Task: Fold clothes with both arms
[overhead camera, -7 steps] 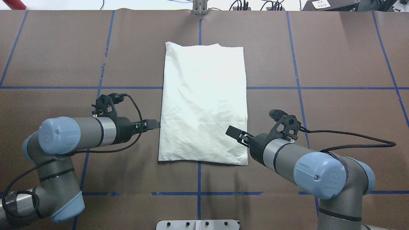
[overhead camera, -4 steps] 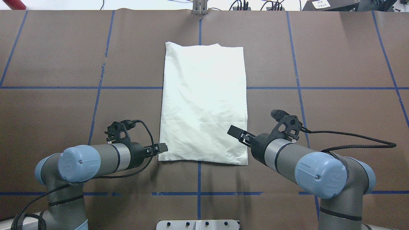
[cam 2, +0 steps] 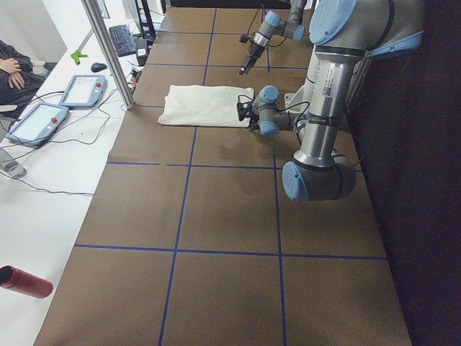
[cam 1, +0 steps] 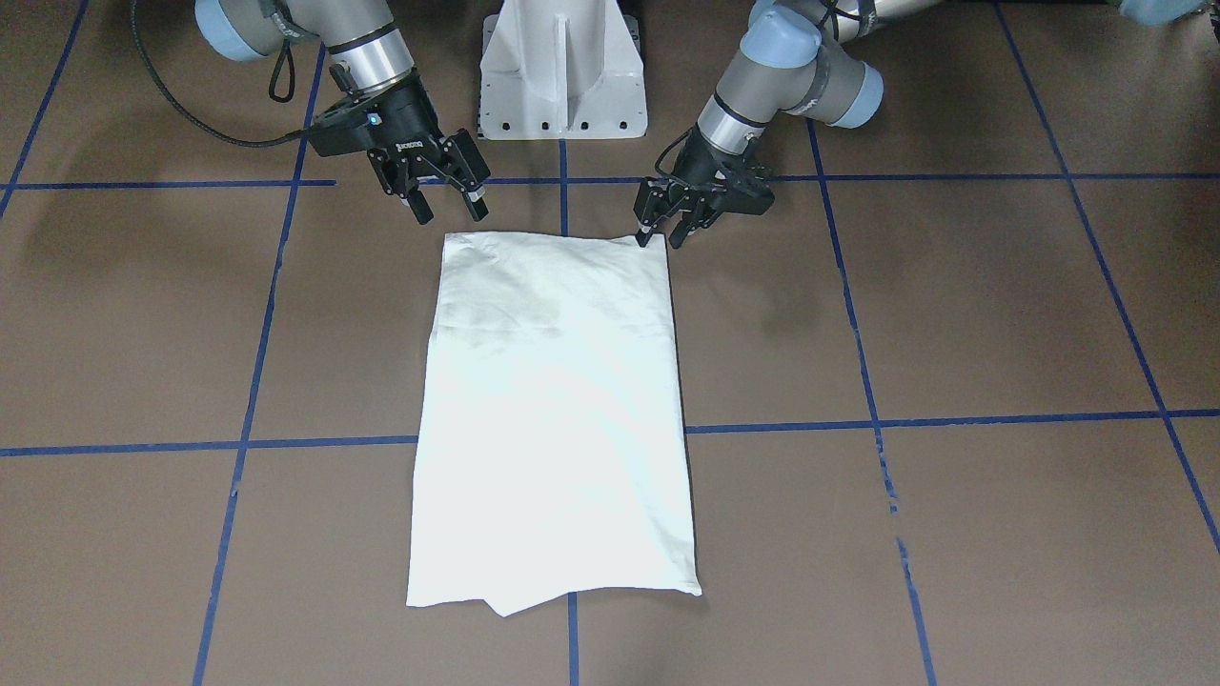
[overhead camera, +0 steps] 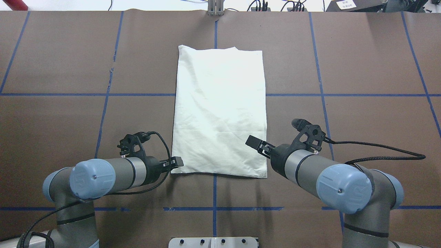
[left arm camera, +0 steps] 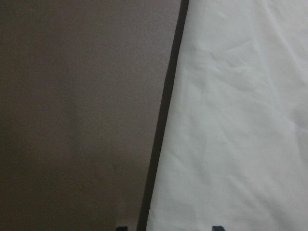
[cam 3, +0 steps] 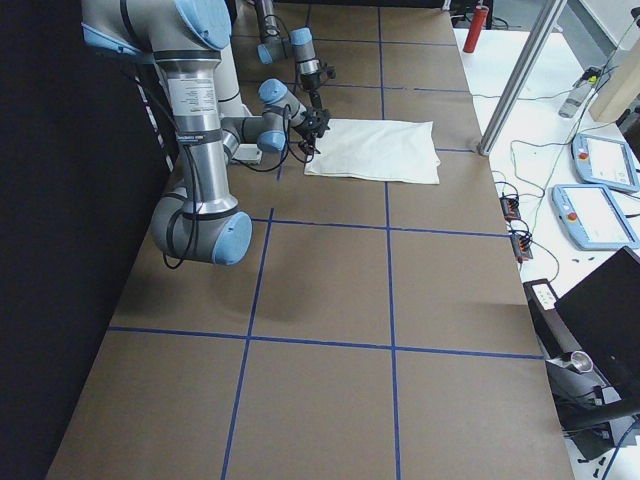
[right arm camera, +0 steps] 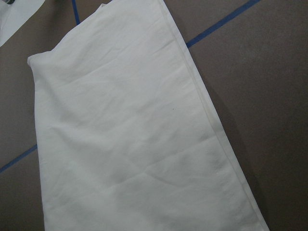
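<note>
Left hand (overhead camera: 176,162): lower left of centre in the overhead view, at the near-left corner of the T-shirt (overhead camera: 220,110). Moved within the last second from halfway along the cloth's left edge down to this corner, then edged slightly further in. Partly spread; in the left wrist view, two fingertips (left arm camera: 217,228) straddling the cloth's edge, nothing gripped yet.

T-shirt: centre of the frame, flat on the brown table (overhead camera: 344,69). Folded to a long narrow rectangle, plain cream side up, no print visible. Outline unchanged over the same second.

Right hand (overhead camera: 253,142): lower right of centre, over the near-right corner of the T-shirt. Practically unmoved. Spread wide in the front-facing view, empty, seemingly held above the cloth rather than on it.

Reading for the task: sides and sleeves apparently folded in already, end-to-end fold outstanding. Left hand now lined up for a corner pinch, Right hand apparently waiting to match. Likely next: both closing on the near corners, then carrying the near hem toward the far end. Risks: catching only the top layer at the left corner, or an uneven lift skewing the fold.
</note>
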